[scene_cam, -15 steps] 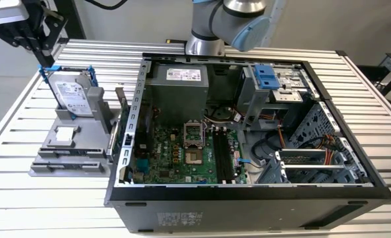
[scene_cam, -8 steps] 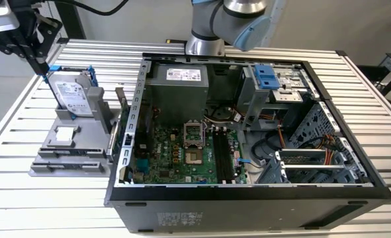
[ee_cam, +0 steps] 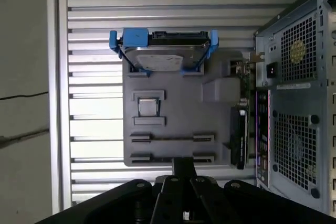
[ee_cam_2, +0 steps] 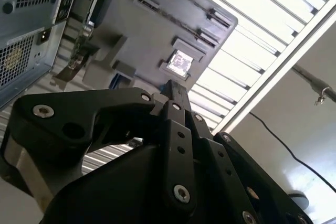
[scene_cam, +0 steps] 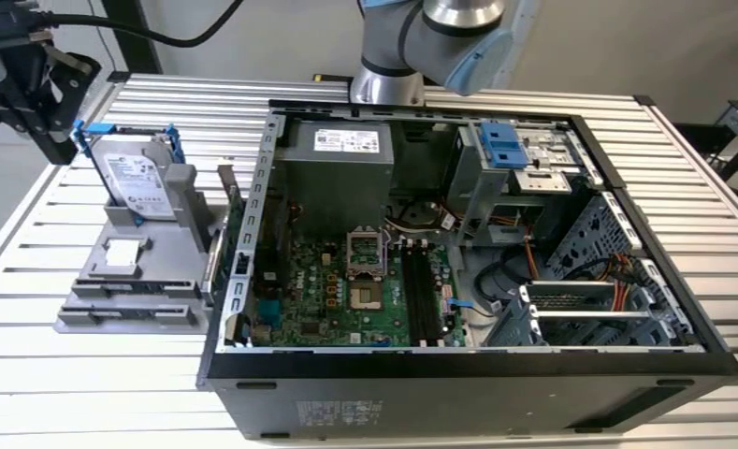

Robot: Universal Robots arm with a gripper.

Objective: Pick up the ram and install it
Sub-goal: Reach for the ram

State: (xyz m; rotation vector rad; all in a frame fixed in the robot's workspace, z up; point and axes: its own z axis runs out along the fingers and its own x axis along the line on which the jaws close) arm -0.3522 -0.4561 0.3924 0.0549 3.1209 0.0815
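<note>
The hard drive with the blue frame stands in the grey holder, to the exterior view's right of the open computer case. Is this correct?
Only the side is wrong: the exterior view shows the hard drive in the grey holder to that view's left of the computer case.

Desk (scene_cam: 94, 393): computer case (scene_cam: 469, 398) toward exterior view's right, parts rack (scene_cam: 125, 290) just beside, to its left | rack: hard drive (scene_cam: 137, 182) upright at far end | case: motherboard (scene_cam: 325, 313) inside, power supply (scene_cam: 343, 154) behind it | hand (scene_cam: 54, 140): beside hard drive.
</note>
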